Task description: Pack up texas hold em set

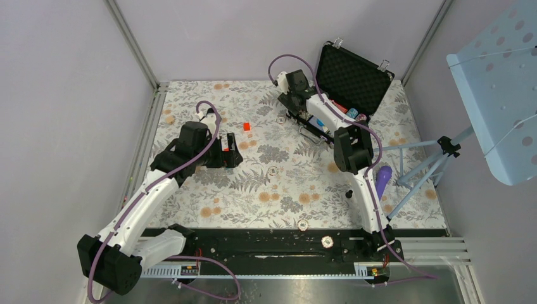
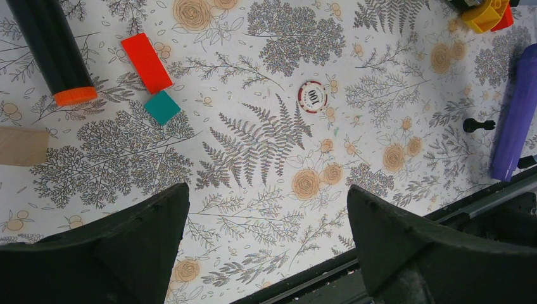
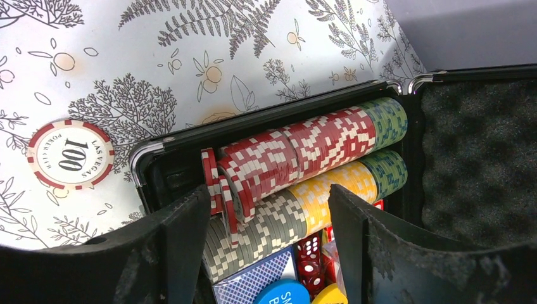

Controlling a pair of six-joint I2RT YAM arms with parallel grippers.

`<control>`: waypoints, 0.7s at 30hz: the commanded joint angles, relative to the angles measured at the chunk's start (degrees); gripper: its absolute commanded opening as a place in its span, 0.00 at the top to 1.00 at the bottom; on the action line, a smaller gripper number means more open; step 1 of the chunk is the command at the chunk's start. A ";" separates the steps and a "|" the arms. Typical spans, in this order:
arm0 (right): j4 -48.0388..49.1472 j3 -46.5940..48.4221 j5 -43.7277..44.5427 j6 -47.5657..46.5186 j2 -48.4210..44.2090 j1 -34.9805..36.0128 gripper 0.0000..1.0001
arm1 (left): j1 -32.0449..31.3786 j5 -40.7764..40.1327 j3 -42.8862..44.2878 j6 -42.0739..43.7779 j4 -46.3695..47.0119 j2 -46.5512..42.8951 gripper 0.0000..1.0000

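The black briefcase (image 1: 351, 76) of the texas hold em set stands open at the back right, its foam lid (image 3: 481, 158) upright. Inside lie rows of red chips (image 3: 297, 152), grey chips (image 3: 266, 228), yellow chips (image 3: 335, 187) and green chips (image 3: 386, 120). Below them are a blue card deck (image 3: 253, 278), red dice (image 3: 309, 256) and a blue button (image 3: 275, 294). My right gripper (image 3: 269, 240) hovers open over the case's left end (image 1: 304, 107), gripping nothing. A few red chips (image 3: 215, 180) lean there. Left gripper (image 2: 266, 240) is open above bare cloth (image 1: 231, 152). Loose chips lie on the table (image 2: 312, 96) (image 3: 69, 154) (image 1: 302, 224).
A black cylinder with an orange end (image 2: 54, 47), a red block (image 2: 146, 62), a teal block (image 2: 162, 107) and a wooden block (image 2: 22, 145) lie near the left gripper. A purple object (image 1: 383, 177) lies right of the right arm. A blue perforated stand (image 1: 500, 95) overhangs the right side.
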 commanded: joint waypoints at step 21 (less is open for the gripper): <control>0.24 0.69 -8.69 2.10 -4.59 -0.98 0.26 | 0.42 1.11 -0.12 0.21 2.10 0.48 0.06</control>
